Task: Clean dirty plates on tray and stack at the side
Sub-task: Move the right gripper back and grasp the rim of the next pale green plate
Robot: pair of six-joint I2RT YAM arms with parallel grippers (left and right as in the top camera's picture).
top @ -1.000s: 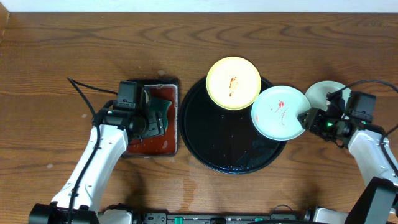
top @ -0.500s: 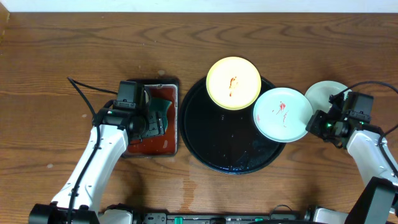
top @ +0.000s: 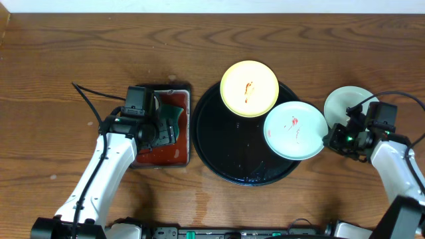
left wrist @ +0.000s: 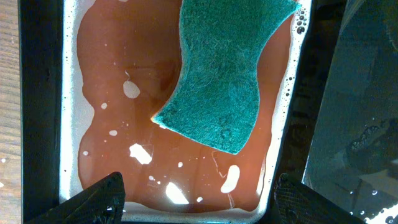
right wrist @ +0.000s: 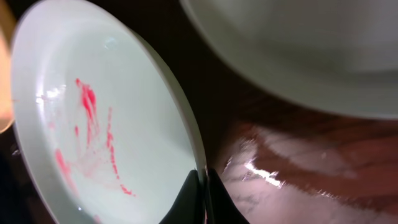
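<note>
The black tray (top: pixel 229 143) sits at the middle of the table. A pale yellow plate (top: pixel 249 88) with a red smear rests on its far rim. My right gripper (top: pixel 330 137) is shut on the rim of a light blue-mint plate (top: pixel 295 130) with red smears (right wrist: pixel 93 137), held over the tray's right side. Another light plate (top: pixel 345 101) lies on the table to the right; its rim shows in the right wrist view (right wrist: pixel 298 56). My left gripper (left wrist: pixel 196 199) is open above the small tray of reddish liquid (left wrist: pixel 112 112), near a green sponge (left wrist: pixel 227 68).
The small rectangular tray (top: pixel 159 126) with the sponge (top: pixel 171 113) stands left of the black tray. A black cable (top: pixel 93 99) runs over the table at the left.
My right gripper has shifted the smeared blue-mint plate left and toward the front, further over the tray. The left arm has not moved.
</note>
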